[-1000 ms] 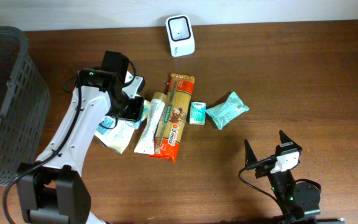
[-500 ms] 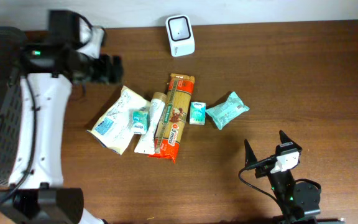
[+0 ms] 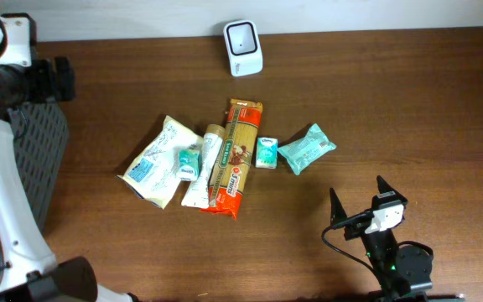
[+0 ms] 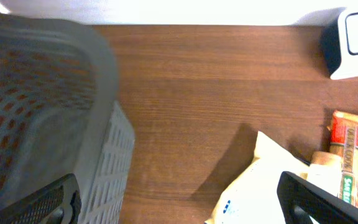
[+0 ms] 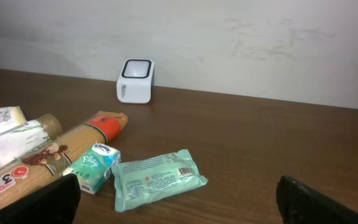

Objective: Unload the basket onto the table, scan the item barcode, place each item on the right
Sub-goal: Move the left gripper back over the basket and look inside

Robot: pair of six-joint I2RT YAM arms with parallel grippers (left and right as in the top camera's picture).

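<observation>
Though seen top-down overhead, scanner (image 5: 135,81) side-on, right wrist

A grey mesh basket (image 4: 36,106) fills the left. Well right of it on the wooden table (image 4: 216,81) are a white scanner (image 4: 353,40), a white pouch (image 4: 260,180) and a pasta packet (image 4: 356,155).

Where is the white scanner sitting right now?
In the overhead view, the scanner stands at the table's far edge, near the centre, just beyond the spaghetti pack's far end.
</observation>
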